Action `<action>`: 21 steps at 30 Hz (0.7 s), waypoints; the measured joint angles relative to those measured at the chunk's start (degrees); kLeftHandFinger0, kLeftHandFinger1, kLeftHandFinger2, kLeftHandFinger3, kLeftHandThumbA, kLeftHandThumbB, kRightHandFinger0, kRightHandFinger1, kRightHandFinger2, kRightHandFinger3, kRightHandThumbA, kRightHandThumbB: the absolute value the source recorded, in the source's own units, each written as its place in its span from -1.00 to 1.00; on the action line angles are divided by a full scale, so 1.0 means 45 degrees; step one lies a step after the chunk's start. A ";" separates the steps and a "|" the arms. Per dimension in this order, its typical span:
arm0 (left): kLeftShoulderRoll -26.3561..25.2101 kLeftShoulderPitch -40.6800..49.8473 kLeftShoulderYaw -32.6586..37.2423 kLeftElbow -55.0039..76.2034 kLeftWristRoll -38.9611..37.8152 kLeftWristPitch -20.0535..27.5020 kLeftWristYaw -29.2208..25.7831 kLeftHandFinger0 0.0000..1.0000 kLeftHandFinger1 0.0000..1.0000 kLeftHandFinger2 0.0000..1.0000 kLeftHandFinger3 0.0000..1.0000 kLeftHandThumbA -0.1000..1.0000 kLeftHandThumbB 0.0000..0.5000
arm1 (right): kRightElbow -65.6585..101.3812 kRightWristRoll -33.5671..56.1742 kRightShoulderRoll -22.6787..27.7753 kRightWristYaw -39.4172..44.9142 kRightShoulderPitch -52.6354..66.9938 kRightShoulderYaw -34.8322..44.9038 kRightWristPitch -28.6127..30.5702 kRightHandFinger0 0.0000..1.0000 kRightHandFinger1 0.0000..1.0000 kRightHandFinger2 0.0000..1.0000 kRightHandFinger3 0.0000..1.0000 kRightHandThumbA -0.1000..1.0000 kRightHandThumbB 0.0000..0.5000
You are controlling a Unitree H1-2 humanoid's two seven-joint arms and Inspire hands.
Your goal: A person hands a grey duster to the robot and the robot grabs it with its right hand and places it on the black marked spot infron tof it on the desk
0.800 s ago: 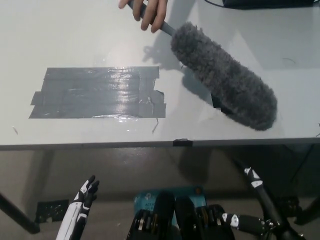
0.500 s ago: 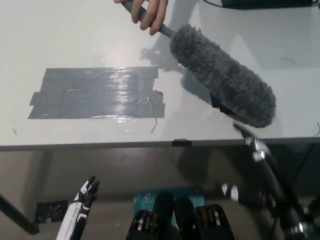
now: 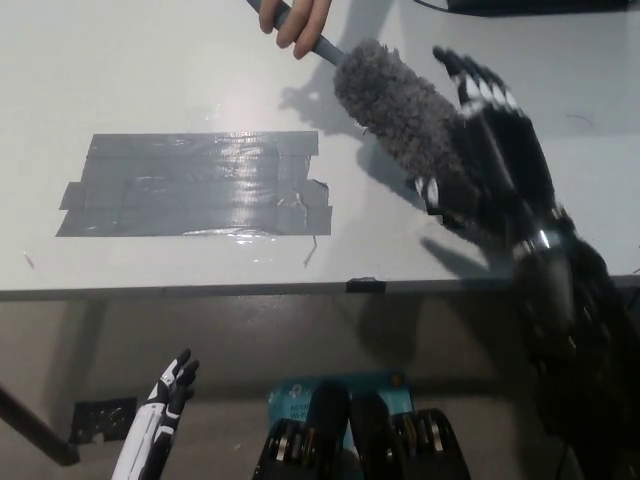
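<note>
A person's hand (image 3: 298, 22) at the top edge holds the handle of a fluffy grey duster (image 3: 395, 108), which slants down to the right above the white desk (image 3: 150, 70). My black right hand (image 3: 495, 145) is raised over the duster's lower end, open with fingers spread, covering that end. I cannot tell whether it touches the duster. The dark tape patch (image 3: 195, 185) lies on the desk to the left, bare. My white left hand (image 3: 165, 400) hangs below the desk edge at the lower left, fingers apart, holding nothing.
The desk's front edge (image 3: 300, 290) runs across the middle of the picture. A dark object (image 3: 540, 5) sits at the top right corner. A small black mark (image 3: 363, 285) is on the desk edge.
My right arm has swung up from below the desk edge to the duster's lower end, hand spread open. The person has held the duster in nearly the same spot. Left hand unchanged.
</note>
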State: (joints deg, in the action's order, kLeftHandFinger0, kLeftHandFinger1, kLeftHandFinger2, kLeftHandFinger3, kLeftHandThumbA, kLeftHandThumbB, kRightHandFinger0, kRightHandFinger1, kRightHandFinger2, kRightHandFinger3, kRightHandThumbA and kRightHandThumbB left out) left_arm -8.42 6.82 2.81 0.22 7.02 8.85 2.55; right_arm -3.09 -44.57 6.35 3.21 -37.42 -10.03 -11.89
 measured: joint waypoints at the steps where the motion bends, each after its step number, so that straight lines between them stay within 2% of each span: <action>1: -0.0001 -0.0023 -0.0001 0.0005 0.0002 0.0003 0.0003 1.00 1.00 1.00 1.00 1.00 0.02 | -0.0571 -0.0189 -0.0077 -0.0097 -0.0408 -0.0040 -0.0238 1.00 1.00 1.00 1.00 1.00 0.77; 5: -0.0009 -0.0130 -0.0003 0.0029 0.0024 0.0002 0.0009 1.00 1.00 1.00 1.00 1.00 -0.04 | -0.2667 -0.0661 -0.0346 -0.0556 -0.1748 -0.0188 -0.0931 1.00 1.00 1.00 1.00 1.00 0.70; 9: -0.0019 -0.0219 -0.0002 0.0038 0.0033 0.0002 0.0013 1.00 1.00 1.00 1.00 1.00 -0.03 | -0.4445 -0.0753 -0.0565 -0.1021 -0.2365 -0.0266 -0.1221 1.00 1.00 1.00 1.00 1.00 0.78; 11: -0.0021 -0.0251 -0.0001 0.0038 0.0047 0.0002 0.0018 1.00 1.00 1.00 1.00 1.00 -0.02 | -0.5188 -0.0749 -0.0603 -0.1213 -0.2537 -0.0308 -0.1284 1.00 1.00 1.00 1.00 1.00 0.95; 14: -0.0027 -0.0296 0.0000 0.0039 0.0070 0.0000 0.0024 1.00 1.00 1.00 1.00 1.00 -0.04 | -0.6078 -0.0721 -0.0641 -0.1385 -0.2726 -0.0403 -0.1361 1.00 1.00 1.00 1.00 1.00 0.90; 18: -0.0025 -0.0394 0.0007 0.0042 0.0126 -0.0007 0.0038 1.00 1.00 1.00 1.00 1.00 -0.02 | -0.6962 -0.0597 -0.0818 -0.1456 -0.3110 -0.0433 -0.1485 1.00 1.00 1.00 1.00 1.00 1.00; 21: -0.0023 -0.0458 0.0013 0.0068 0.0159 -0.0034 0.0060 1.00 1.00 1.00 1.00 1.00 0.00 | -0.7334 -0.0439 -0.0957 -0.1459 -0.3398 -0.0439 -0.1545 1.00 1.00 1.00 1.00 1.00 1.00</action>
State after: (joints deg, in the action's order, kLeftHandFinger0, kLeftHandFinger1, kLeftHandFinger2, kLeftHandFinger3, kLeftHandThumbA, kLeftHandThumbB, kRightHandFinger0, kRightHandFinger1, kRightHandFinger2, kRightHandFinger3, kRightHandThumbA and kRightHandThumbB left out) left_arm -8.52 4.76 2.87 0.53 7.73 8.69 2.82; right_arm -36.09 -46.55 2.05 -3.36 -52.71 -12.00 -18.84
